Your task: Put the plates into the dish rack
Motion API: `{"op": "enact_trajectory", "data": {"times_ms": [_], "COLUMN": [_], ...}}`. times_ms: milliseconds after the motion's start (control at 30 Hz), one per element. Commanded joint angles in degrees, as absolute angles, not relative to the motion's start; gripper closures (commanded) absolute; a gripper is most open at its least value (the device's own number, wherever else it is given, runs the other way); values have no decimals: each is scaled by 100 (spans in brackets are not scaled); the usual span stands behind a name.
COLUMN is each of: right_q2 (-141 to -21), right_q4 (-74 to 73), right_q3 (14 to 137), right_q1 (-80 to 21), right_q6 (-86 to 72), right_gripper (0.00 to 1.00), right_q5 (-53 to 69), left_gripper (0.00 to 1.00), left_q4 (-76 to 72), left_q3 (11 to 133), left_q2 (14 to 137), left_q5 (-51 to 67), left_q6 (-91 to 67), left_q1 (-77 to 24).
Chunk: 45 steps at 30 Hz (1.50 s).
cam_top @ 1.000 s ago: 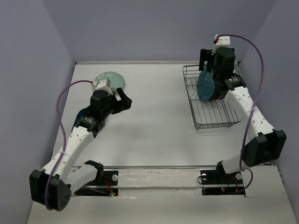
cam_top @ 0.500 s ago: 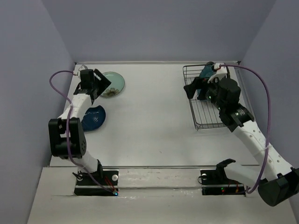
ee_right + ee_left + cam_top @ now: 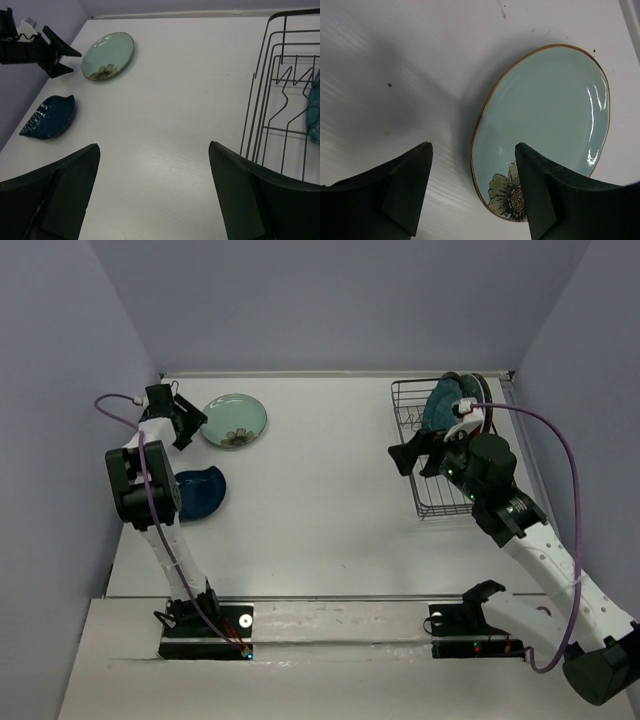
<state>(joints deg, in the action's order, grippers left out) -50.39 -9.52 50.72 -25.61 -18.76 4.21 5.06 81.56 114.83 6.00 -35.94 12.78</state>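
A mint green plate (image 3: 234, 421) with a flower print lies flat on the table at the far left; it also shows in the left wrist view (image 3: 545, 125) and the right wrist view (image 3: 108, 55). A dark blue plate (image 3: 198, 492) lies nearer, also in the right wrist view (image 3: 49, 117). A teal plate (image 3: 442, 405) stands upright in the black wire dish rack (image 3: 430, 502) at the far right. My left gripper (image 3: 186, 420) is open and empty just left of the mint plate's rim. My right gripper (image 3: 412, 460) is open and empty above the table, left of the rack.
Purple-grey walls close in the table at the back and both sides. The left arm's purple cable (image 3: 112, 405) loops near the left wall. The rack's near half (image 3: 285, 100) holds only upright tines.
My left gripper moved left and back, now beside the mint plate's left rim. My right gripper drew away from the rack toward the table's middle; the teal plate stays upright in the rack.
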Motion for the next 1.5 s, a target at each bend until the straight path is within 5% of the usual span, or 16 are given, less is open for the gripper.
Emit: {"op": "enact_trajectory", "data": {"times_ms": [0,400,500,633,967,1467], "right_q2": [-5124,-5247,-5265,-5229,-5624,-7039], "right_q4": [-615,-360,-369,-369,-1,299], "right_q3": [5141,5036,5080,5107,5177,6142], "right_q1": [-2602,-2654,-2654,-2654,-2654,-3050], "right_q6": [-1951,-2267,-2355,-2496,-2847,-3067], "right_gripper": [5,6,6,6,6,1], "right_q5": [624,835,870,870,1853,1732], "left_gripper": [24,41,53,94,94,94], "left_q4": [694,212,-138,-1097,-2961,-4579], "left_q3": [8761,8974,8851,8159,6865,5599], "left_q2": [11741,12621,12674,12630,11304,9300], "left_q5": [861,1670,1819,2345,2513,3340], "left_q6": [-3375,-3796,-3990,-4516,-5115,-6346], "left_q1": [1248,1274,1292,1327,1345,774]}}
